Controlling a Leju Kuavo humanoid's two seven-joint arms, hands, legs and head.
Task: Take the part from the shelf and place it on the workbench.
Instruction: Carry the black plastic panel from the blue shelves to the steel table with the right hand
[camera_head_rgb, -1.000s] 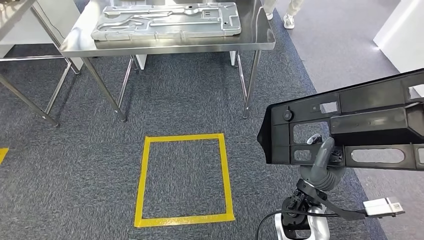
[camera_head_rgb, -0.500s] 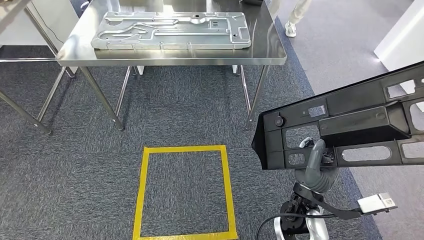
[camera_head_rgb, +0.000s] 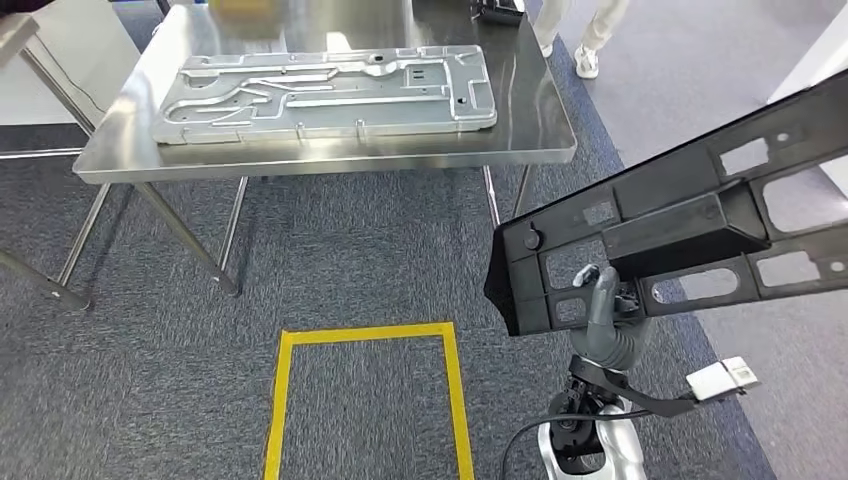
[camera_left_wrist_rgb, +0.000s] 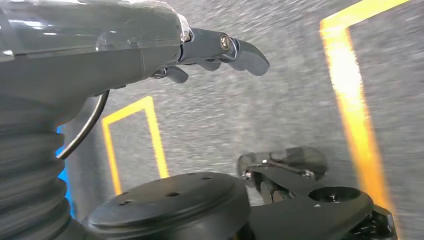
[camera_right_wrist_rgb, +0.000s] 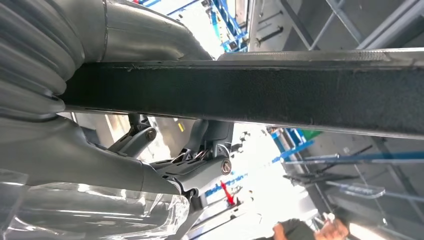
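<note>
Parts number two: one long black plastic part (camera_head_rgb: 680, 235) with cut-out windows, held up in the air at the right of the head view, tilted, and one flat silver metal panel (camera_head_rgb: 325, 92) lying on the steel workbench (camera_head_rgb: 330, 160) ahead. One right hand (camera_head_rgb: 607, 325) grips the black part near its lower left end, thumb up over its front face and fingers clasped behind it. One yellow tape rectangle (camera_head_rgb: 368, 335) marks the grey carpet in front of the workbench. A person's legs (camera_head_rgb: 585, 30) stand beyond the workbench's far corner.

The left wrist view adds the left hand (camera_left_wrist_rgb: 220, 50), hanging over carpet, fingers (camera_left_wrist_rgb: 250, 52) loosely curled and holding nothing. The right wrist view shows the black part's edge (camera_right_wrist_rgb: 250, 100) close up, crossing between the hand's thumb and fingers.
</note>
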